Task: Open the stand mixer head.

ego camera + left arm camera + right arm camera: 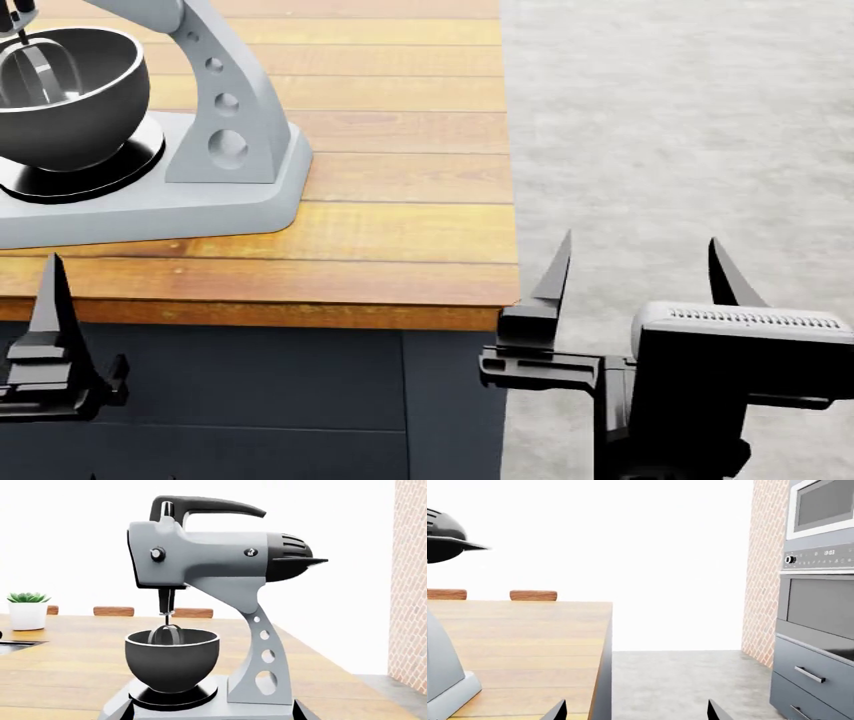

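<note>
The stand mixer head (207, 555) is a rounded light-grey arm with a black handle (207, 505) on top and a black rear cap. It lies level. Its dark shaft and metal beater (167, 632) reach down into the dark steel bowl (172, 660). My left gripper (212, 716) is open and empty, low in front of the mixer's grey base plate (160, 205), below the counter's front edge. One of its fingers (54, 295) shows in the head view. My right gripper (643, 275) is open and empty, right of the counter's corner, over the floor; it also shows in the right wrist view (638, 714).
The mixer stands on a wooden counter (400, 130) whose right edge ends at grey floor (667, 120). A potted plant (27, 611) and chair backs (113, 611) are at the far side. A brick wall (408, 580) and a built-in oven (817, 605) stand to the right.
</note>
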You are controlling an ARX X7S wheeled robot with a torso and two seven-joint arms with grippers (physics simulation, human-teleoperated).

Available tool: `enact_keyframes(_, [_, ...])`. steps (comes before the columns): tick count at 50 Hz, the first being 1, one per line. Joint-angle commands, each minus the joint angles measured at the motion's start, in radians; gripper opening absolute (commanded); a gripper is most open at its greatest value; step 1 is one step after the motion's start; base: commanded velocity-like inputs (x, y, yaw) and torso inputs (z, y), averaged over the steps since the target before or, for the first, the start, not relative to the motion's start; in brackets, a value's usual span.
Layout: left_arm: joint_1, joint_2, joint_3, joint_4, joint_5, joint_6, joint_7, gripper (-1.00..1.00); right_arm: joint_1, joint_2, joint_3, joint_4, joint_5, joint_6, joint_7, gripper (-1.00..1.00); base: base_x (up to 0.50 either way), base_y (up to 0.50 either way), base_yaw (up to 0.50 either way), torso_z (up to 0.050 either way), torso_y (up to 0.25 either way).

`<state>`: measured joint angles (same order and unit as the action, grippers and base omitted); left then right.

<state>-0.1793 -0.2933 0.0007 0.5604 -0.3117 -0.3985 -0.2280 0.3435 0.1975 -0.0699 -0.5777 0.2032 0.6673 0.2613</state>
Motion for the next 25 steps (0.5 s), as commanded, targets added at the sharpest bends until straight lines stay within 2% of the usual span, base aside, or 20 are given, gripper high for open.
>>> enact_keyframes(1, [-0.09,-0.031,-0.046,0.133,-0.058,-0.163,-0.054,1.0,0.12,0.02,0.028,-0.103,0.034,0.155,0.017,1.0,0.0,0.0,0.0,0.0,0.0])
enact_keyframes(10, [-0.077,-0.028,-0.06,0.139,-0.06,-0.152,-0.067,1.0,0.104,0.03,0.025,-0.083,0.011,0.107,0.03,1.0,0.0,0.03,0.0,0.0,0.0])
enact_keyframes(25, [-0.072,-0.024,-0.048,0.136,-0.054,-0.138,-0.076,1.0,0.099,0.031,0.019,-0.083,0.018,0.112,0.041,1.0,0.0,0.5,0.0,0.0,0.0])
